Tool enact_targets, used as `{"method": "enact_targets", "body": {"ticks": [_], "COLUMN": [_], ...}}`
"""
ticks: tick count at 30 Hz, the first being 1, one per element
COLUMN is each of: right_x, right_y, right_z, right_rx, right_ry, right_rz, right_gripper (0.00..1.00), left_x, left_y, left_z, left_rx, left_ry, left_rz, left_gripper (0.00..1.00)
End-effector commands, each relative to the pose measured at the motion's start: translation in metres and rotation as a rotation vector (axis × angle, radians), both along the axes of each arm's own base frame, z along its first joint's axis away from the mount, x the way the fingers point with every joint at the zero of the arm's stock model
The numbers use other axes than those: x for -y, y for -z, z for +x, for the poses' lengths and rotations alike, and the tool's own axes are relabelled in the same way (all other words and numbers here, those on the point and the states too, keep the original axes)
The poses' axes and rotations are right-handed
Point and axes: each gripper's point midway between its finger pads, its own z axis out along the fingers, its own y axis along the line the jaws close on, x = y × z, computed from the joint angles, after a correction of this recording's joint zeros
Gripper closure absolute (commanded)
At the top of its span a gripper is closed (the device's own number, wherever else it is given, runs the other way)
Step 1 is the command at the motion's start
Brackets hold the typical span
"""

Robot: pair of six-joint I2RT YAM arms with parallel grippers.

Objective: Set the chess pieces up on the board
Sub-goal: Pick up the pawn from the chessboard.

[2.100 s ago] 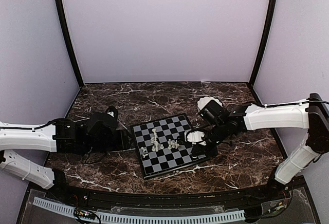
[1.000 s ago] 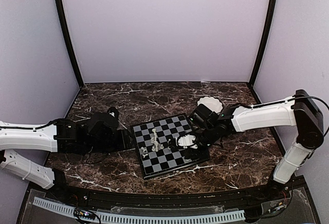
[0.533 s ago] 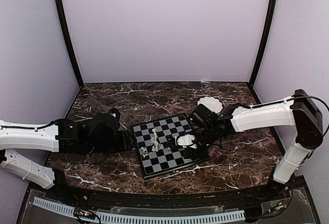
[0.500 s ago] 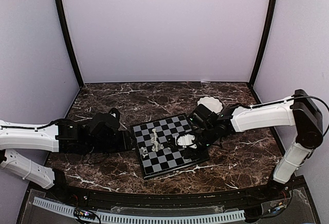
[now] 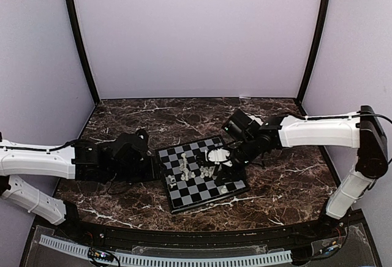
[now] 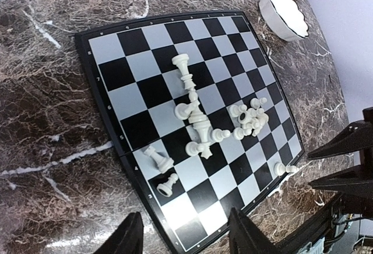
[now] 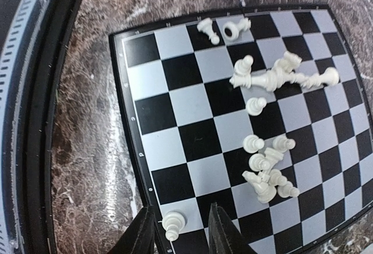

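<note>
The board (image 5: 184, 196) lies at the table's middle, black and silver-grey. Several cream chess pieces (image 5: 207, 171) lie tumbled in a heap at its centre, and two more (image 6: 158, 159) are near its left edge. My right gripper (image 5: 224, 161) hovers open over the board's right side. In the right wrist view its fingers (image 7: 143, 230) straddle a single pawn (image 7: 175, 226) on an edge square without gripping it. That pawn also shows in the top view (image 5: 225, 188). My left gripper (image 5: 154, 168) is open and empty, raised at the board's left edge (image 6: 189, 242).
A white scalloped bowl (image 6: 284, 12) stands on the marble beyond the board's far right corner, mostly hidden by the right arm in the top view. The black table rim (image 7: 41, 120) runs close to the board's near side.
My right gripper has drawn back and left from the board's near right edge, uncovering a pawn there. My left gripper has edged slightly right toward the board.
</note>
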Motion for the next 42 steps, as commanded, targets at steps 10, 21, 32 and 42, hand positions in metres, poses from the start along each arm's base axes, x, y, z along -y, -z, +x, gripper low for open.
{"method": "enact_targets", "body": {"ticks": [10,21,32,42], "right_x": [0.018,0.033,-0.008,-0.034], "right_y": [-0.066,-0.052,-0.023,0.013], "right_z": [0.026,0.044,0.062,0.047], "right_rx": [-0.09,-0.026,-0.011,-0.07], "right_ry": [0.169,0.216,0.123,0.08], "right_rz": [0.156,0.129,0.053,-0.042], "right_gripper": [0.72,0.8,0.78,0.75], "left_x": [0.058,0.088,0.032,0.006], "left_y": [-0.001,0.013,0.005,0.006], "left_z": [0.018,0.022,0.02,0.012], "left_rx": [-0.052,-0.192,-0.217,-0.211], "left_ry": [0.131,0.123,-0.086,-0.152], "left_rz": [0.178,0.219,0.098,0.065], "left_gripper": [0.56,0.57,0.53,0.52]}}
